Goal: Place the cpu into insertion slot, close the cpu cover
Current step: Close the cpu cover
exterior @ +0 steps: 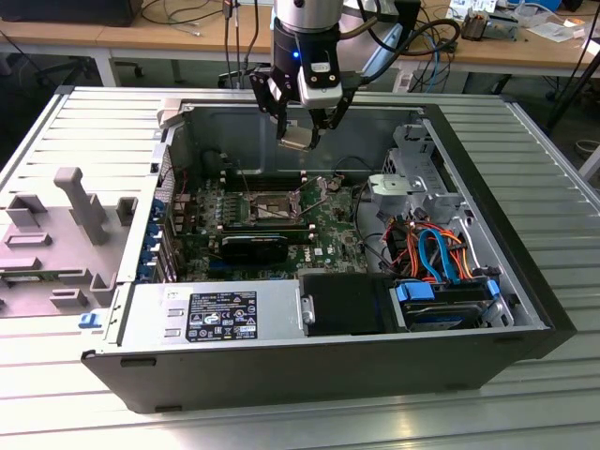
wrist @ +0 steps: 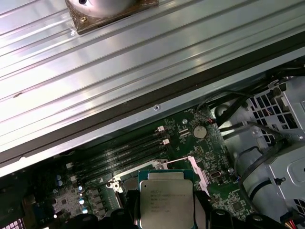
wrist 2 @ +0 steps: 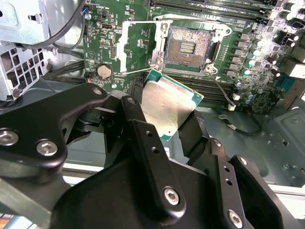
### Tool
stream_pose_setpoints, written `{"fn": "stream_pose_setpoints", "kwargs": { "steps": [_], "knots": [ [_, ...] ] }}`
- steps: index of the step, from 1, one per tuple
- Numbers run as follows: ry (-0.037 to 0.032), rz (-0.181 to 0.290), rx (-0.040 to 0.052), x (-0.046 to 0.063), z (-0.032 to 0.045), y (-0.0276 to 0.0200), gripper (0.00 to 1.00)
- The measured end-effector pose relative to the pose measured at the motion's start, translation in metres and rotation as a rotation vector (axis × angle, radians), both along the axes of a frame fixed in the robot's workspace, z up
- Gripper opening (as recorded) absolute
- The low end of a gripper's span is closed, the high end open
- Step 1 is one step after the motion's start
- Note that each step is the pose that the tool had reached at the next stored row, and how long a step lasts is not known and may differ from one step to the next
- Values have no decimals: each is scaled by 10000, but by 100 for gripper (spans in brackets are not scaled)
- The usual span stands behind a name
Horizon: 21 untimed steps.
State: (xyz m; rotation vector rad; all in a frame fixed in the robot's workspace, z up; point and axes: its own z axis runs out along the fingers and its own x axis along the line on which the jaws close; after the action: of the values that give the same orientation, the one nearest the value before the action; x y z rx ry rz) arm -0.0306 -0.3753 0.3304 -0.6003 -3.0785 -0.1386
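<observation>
cpu (wrist 2: pixel 169 107) sits clamped betw. the hand's (exterior: pixel 302 139) black fingers (wrist 2: pixel 143 131), gripped at two opposite edges, tilted, up in the air over the green motherboard (wrist 2: pixel 100 28), not in the insertion slot (wrist 2: pixel 188 47). Slot lies bare w/ its dark pin field showing. The cpu cover (wrist 2: pixel 136 45) is flipped open just beside it, w/ the lever wire (wrist 2: pixel 138 70) along the cover's edge. In the first wrist view the cpu's silver lid carries several lines of print. Long black memory slots (wrist 2: pixel 214 88) run just beside the slot. Coin battery (wrist 2: pixel 104 71) sits near the cover. Further out in the exterior view: grey drive cage (exterior: pixel 412 183), orange + blue cables (exterior: pixel 436 248), psu (exterior: pixel 220 314) w/ a black label in white print. All are inside the pc case (exterior: pixel 309 375), on a ribbed metal counter (exterior: pixel 525 412).
</observation>
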Motion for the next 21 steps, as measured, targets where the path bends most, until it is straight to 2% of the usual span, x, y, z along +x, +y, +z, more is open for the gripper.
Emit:
{"fn": "stream_pose_setpoints", "kwargs": {
  "steps": [21],
  "knots": [
    [0,-172,0,0,0,0,55]
  ]
}}
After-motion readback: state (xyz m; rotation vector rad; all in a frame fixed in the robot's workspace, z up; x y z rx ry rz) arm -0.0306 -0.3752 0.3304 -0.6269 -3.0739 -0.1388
